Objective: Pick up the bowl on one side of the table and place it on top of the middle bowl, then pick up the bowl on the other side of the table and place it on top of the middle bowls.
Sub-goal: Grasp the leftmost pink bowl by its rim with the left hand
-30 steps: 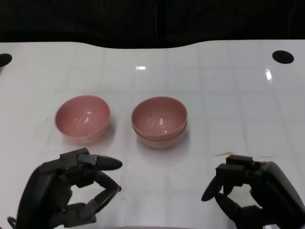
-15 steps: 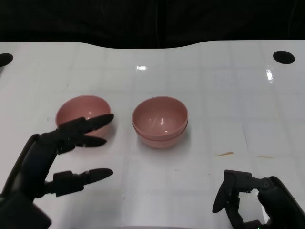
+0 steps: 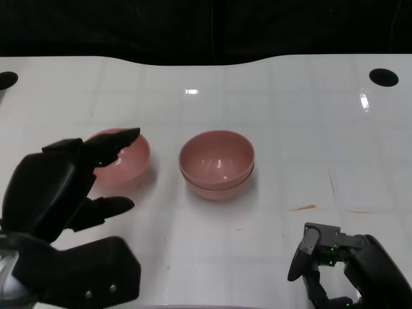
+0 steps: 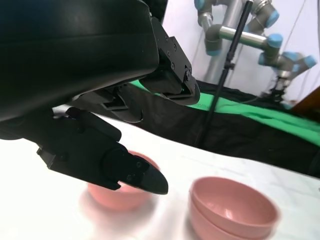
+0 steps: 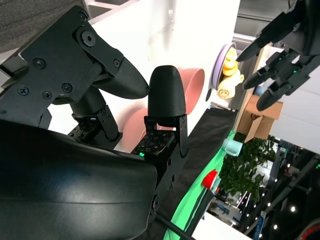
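Two pink bowls stand stacked [image 3: 216, 163] at the table's middle, also in the left wrist view [image 4: 231, 207]. A single pink bowl [image 3: 127, 160] sits to their left, partly hidden by my left hand; the left wrist view shows it [image 4: 120, 194] below the fingers. My left hand [image 3: 58, 187] is raised above the near left side of that bowl, fingers spread, holding nothing. My right hand [image 3: 344, 267] is held above the table's near right edge, fingers curled in and empty; the other hand [image 5: 280, 55] shows far off in its wrist view.
The white table [image 3: 290, 116] has a dark round hole [image 3: 382, 77] at the far right and another [image 3: 6, 80] at the far left. A small brown mark [image 3: 301, 207] lies right of the stack. A robot arm on a stand [image 4: 240, 40] is beyond the table.
My left hand has moved forward over the left bowl, now covering its near side. My right hand has drawn back toward the near edge.
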